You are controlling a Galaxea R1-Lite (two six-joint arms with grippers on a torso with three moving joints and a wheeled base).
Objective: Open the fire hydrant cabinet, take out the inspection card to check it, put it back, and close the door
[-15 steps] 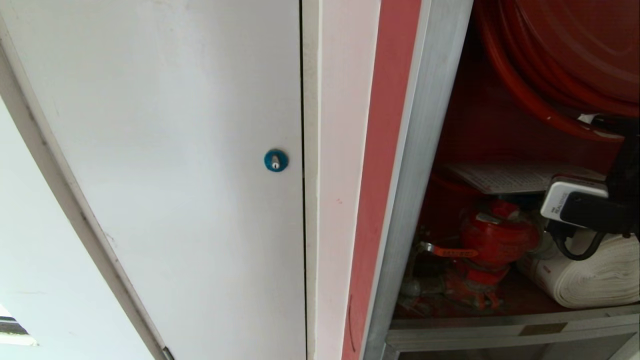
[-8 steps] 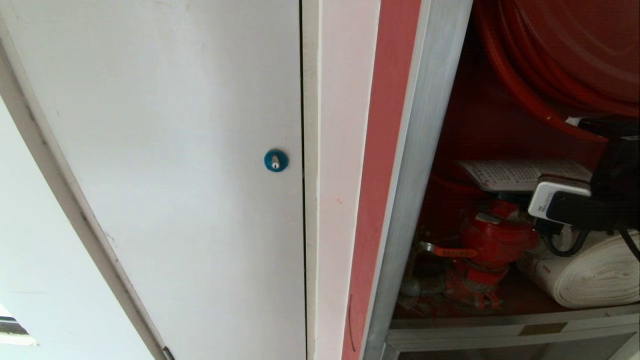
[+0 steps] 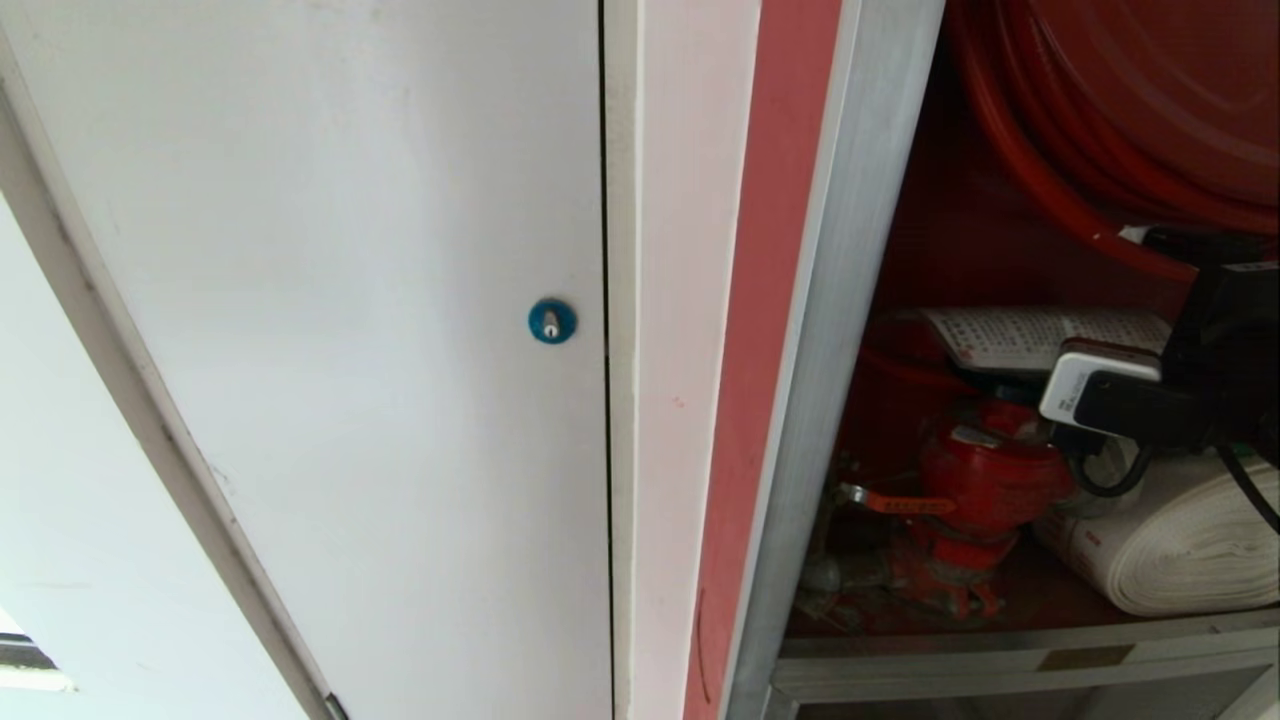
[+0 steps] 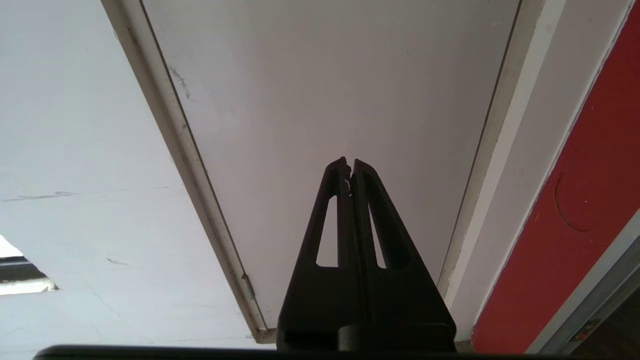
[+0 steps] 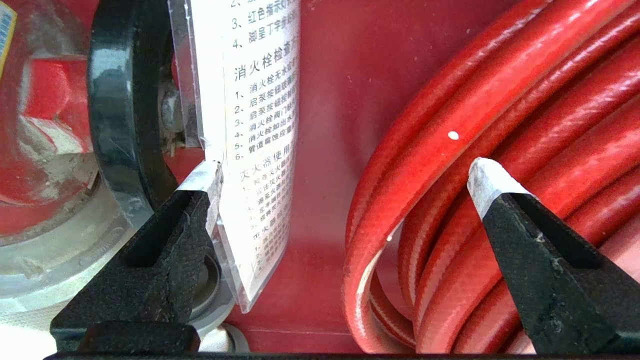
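The inspection card [image 3: 1040, 338] is laid roughly flat above the red valve [image 3: 985, 480], long axis seemingly crosswise, beside the spread, empty right gripper [image 5: 345, 172].

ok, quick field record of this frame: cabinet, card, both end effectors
cabinet: open, red interior showing; hose reel above, valve and white rolled hose below
card: in clear sleeve, above the valve, not gripped
right end effector: inside cabinet, open; one finger at card edge, other finger over red hose
left end effector: shut, parked facing white door
door: in view
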